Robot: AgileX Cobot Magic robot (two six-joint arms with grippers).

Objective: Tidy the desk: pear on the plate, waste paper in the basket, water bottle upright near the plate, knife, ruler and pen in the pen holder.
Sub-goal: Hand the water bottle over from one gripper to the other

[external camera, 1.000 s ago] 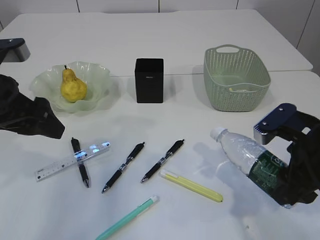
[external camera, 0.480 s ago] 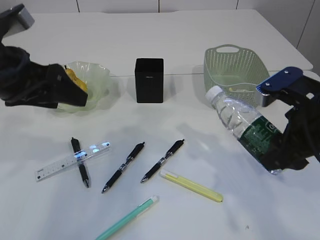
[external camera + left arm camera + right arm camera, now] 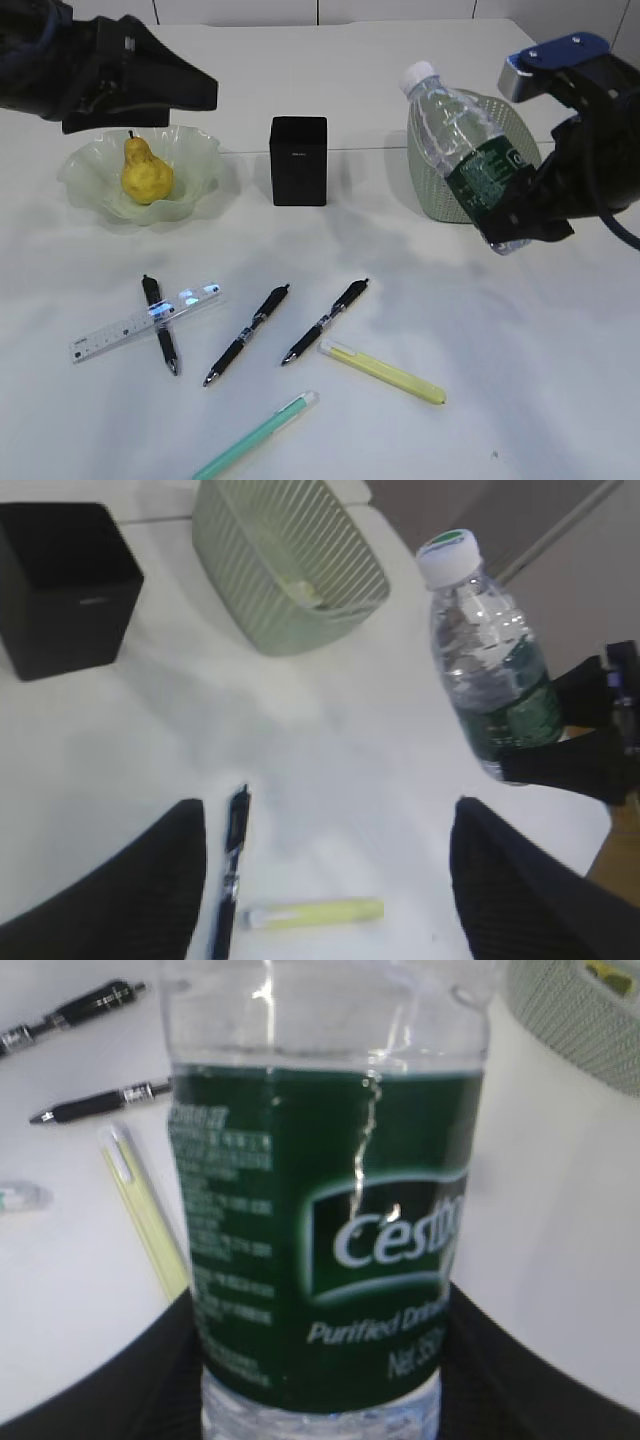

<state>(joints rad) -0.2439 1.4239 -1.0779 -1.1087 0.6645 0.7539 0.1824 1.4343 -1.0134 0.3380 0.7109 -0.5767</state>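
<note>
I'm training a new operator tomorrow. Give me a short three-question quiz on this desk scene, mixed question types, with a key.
1. True or false: the pear already lies in the plate.
2. What does the right tool hold? A) water bottle B) ruler C) knife
3. Fill in: the ruler lies across a black ____.

Key: 1 true; 2 A, held tilted above the desk in front of the basket; 3 pen.
</note>
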